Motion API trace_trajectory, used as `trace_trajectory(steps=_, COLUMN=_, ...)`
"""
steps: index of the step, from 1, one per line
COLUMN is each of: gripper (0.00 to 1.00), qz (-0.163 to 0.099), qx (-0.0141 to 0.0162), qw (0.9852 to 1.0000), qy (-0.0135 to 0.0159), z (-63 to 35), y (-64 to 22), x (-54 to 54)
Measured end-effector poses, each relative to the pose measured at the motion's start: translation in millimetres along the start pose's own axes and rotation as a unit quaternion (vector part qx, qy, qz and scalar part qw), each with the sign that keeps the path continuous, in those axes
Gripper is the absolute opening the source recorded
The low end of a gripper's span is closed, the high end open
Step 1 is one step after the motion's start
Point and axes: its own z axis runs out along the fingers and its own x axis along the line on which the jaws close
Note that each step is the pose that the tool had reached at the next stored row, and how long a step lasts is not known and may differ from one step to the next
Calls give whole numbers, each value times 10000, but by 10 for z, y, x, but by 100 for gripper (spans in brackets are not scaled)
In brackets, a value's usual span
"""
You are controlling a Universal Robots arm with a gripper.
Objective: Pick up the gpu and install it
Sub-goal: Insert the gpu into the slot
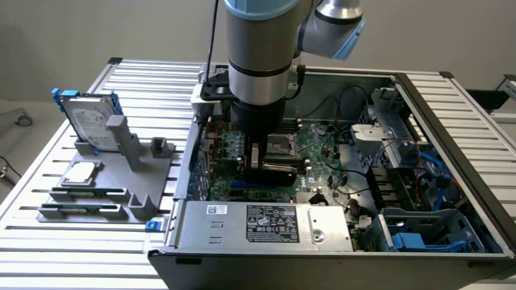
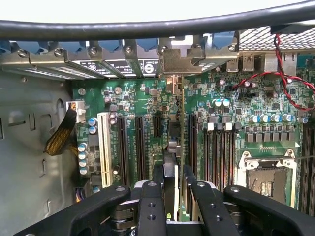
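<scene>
No wording, brand or number is legible except the Dell name on the motherboard. The black label (image 1: 272, 225) and white sticker (image 1: 217, 209) on the silver power supply (image 1: 202, 234) carry print too small to read. So do the hard drive (image 1: 87, 118) label and the rear-panel stickers (image 2: 106, 66).

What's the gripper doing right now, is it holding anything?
Gripper: closed on the gpu, held edge-on over the motherboard inside the computer case.

The bench (image 1: 48, 241) and open case (image 1: 322, 266) are overlooked from above, at some distance, in the exterior view. The motherboard (image 1: 322, 151) (image 2: 147, 98), shared by both, is seen closely past the fingers (image 2: 150, 206) from the wrist.
</scene>
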Motion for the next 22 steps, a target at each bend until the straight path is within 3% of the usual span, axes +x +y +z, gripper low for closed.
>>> trace_trajectory(steps=6, gripper=26, qz=-13, qx=-2, qw=10000, qy=-22, z=5, y=14, x=0)
trace_trajectory(steps=16, gripper=26, qz=-281, qx=-13, qw=9996, qy=-26, z=5, y=15, x=0)
trace_trajectory(steps=22, gripper=26, qz=-285, qx=-11, qw=9996, qy=-28, z=15, y=15, x=1)
